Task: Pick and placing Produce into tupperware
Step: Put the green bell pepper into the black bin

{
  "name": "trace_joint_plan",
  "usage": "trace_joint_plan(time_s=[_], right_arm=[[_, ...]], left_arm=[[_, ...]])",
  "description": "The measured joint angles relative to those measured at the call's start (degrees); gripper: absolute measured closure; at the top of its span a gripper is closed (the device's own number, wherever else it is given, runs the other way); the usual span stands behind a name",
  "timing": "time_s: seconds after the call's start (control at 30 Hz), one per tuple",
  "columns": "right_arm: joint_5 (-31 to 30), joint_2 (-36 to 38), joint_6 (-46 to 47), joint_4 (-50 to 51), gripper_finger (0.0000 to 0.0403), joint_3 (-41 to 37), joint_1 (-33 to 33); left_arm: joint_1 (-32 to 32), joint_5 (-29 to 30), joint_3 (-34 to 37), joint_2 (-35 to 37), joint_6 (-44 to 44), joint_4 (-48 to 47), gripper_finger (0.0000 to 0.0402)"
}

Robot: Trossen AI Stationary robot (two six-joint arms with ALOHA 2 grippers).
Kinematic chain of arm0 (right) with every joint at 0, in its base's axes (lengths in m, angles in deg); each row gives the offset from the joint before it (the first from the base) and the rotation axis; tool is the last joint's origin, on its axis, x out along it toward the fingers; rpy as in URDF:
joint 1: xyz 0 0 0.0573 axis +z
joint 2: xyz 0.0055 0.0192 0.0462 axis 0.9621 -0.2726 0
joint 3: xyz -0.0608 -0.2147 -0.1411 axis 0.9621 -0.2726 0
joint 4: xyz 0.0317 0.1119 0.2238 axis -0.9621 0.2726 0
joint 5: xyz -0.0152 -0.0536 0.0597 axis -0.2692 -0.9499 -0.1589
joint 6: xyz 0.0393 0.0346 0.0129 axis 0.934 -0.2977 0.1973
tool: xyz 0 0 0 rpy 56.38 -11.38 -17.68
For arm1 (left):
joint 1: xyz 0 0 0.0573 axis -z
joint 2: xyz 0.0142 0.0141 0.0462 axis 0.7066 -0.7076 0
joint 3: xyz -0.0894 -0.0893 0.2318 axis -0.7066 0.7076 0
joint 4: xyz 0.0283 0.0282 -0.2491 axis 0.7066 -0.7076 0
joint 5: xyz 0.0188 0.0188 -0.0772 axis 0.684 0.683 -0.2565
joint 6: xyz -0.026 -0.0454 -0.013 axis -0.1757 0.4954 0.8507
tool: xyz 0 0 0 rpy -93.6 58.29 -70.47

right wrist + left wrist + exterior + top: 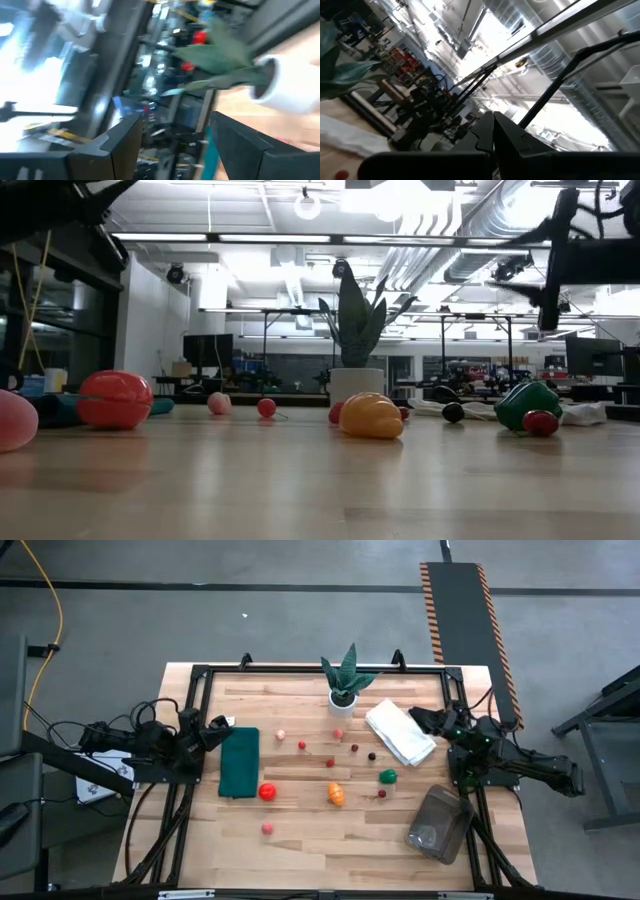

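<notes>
The produce lies scattered on the wooden table: a red tomato [267,792] [115,398], an orange piece [336,794] [371,416], a green piece [387,777] [528,405], a pink one [268,828] and several small berries [338,734]. The clear greyish tupperware [440,824] stands on its base at the near right. My left gripper [225,724] [493,136] is shut and held above the table's left edge, tipped upward. My right gripper [415,716] [175,145] is open above the right edge, with nothing between its fingers.
A dark green mat [240,762] lies flat at the left. A folded white cloth [400,733] lies at the right, just in front of my right gripper. A spiky plant in a white pot [343,690] [285,85] stands at the far middle.
</notes>
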Motion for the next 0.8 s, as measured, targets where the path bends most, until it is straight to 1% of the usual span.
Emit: trace_joint_plan(time_s=[0.17, 0.33, 0.47, 0.6, 0.8], right_arm=[[4.3, -1.2, -2.1, 2.2, 0.0178, 3.9, 0.0], [7.4, -6.9, -3.6, 10.4, 0.0178, 9.5, 0.0], [9.6, -14.9, -7.6, 19.7, 0.0178, 15.9, 0.0], [10.6, -23.9, -13.5, 26.6, 0.0178, 23.5, 0.0], [15.7, -36.3, -21.1, 32.2, 0.0178, 33.6, 0.0]], left_arm=[[0.0, 0.0, 0.0, 0.0, 0.0, 0.0, 0.0401], [0.0, 0.0, 0.0, 0.0, -0.1, 0.0, 0.0401], [0.0, 0.0, 0.0, 0.0, 0.1, 0.0, 0.0401], [0.0, 0.1, 0.0, 0.0, 0.1, -0.1, 0.0401], [0.0, 0.1, 0.0, 0.0, 0.1, -0.1, 0.0401]])
